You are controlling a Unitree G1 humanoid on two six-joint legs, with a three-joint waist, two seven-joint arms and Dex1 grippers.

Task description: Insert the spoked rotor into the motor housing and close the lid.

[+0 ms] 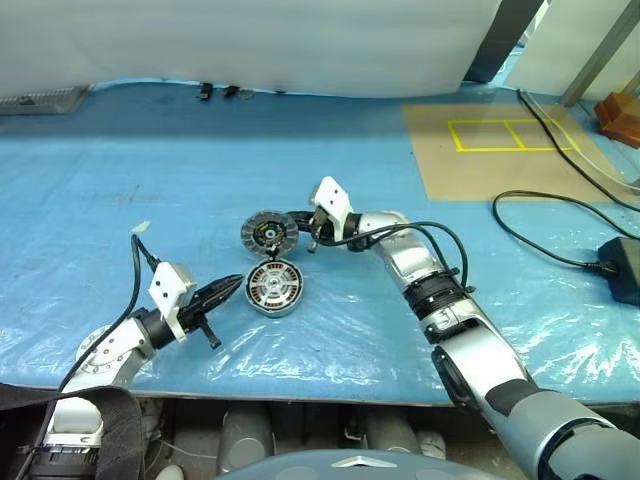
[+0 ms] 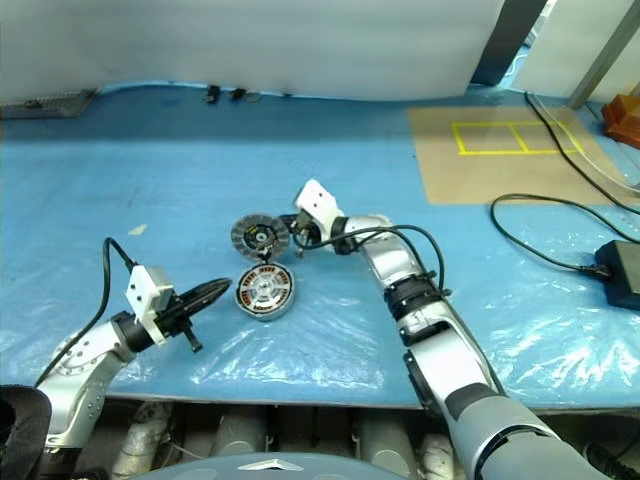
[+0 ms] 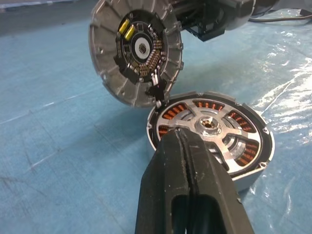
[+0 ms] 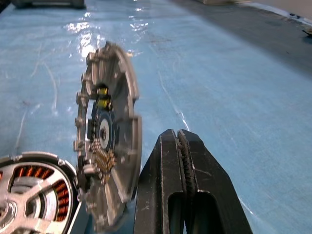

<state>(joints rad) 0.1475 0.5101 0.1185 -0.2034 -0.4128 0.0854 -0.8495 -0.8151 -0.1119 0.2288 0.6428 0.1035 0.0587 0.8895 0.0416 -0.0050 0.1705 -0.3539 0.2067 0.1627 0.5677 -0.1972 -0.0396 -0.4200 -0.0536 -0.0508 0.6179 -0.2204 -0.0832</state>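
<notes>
Right now the motor housing (image 1: 273, 287) lies flat a little left of the middle of the head picture, and the lid (image 1: 268, 233) stands up on its edge just above it, joined to it at the rim. In the left wrist view, copper coils ring the housing, with a silver spoked part in the middle. I think the spoked rotor may already be in, but I cannot tell for sure.

Both parts are metal, so they are probably heavy for their size, hard and smooth. I think the lid will swing on its joint, so a push on its outer back face, high up, should tip it down. A pinch on the thin rim may slip.

At the lower left, the left gripper (image 1: 234, 287) is shut tight and holds nothing, its tip just beside the housing. The right gripper (image 1: 300, 222) is also shut and empty, right beside the lid's back face.

Everything sits on a desk (image 1: 120, 200) under shiny, wrinkled blue plastic. A brown board (image 1: 480, 170) with yellow tape squares lies at the upper right, and black cables (image 1: 540, 250) trail at the right edge.
</notes>
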